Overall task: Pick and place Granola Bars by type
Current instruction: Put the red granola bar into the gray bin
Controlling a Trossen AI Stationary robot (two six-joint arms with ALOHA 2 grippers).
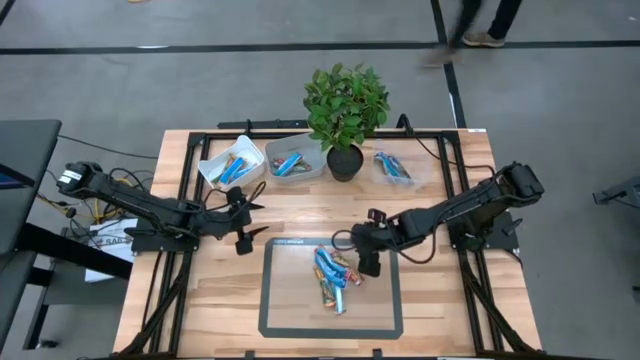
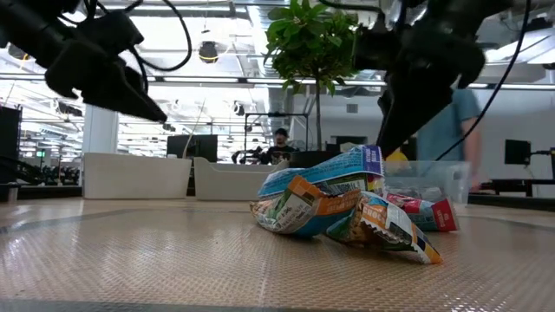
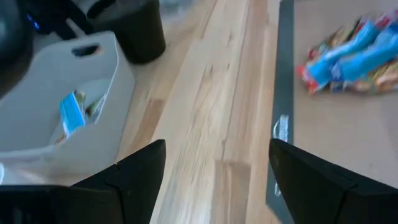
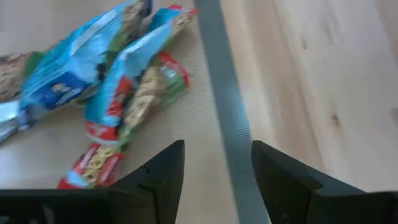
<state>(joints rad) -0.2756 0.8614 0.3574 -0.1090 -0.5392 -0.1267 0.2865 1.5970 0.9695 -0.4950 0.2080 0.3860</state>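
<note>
Several granola bars in bright blue and orange-tan wrappers lie in a loose pile (image 1: 333,277) on the dark-edged mat (image 1: 290,305). The pile also shows in the low view (image 2: 347,206) and the right wrist view (image 4: 106,81). My right gripper (image 1: 366,257) is open just right of the pile, over the mat's right edge (image 4: 219,99), and touches nothing. My left gripper (image 1: 248,221) is open and empty over the bare wood left of the mat, near the white tubs. In the left wrist view the pile (image 3: 351,56) lies far off.
Three tubs stand at the back: a left tub (image 1: 231,163) and a middle tub (image 1: 296,160), each holding bars, and a translucent one (image 1: 393,168) at the right. A potted plant (image 1: 345,112) stands between them. A person walks beyond the far edge (image 1: 485,25).
</note>
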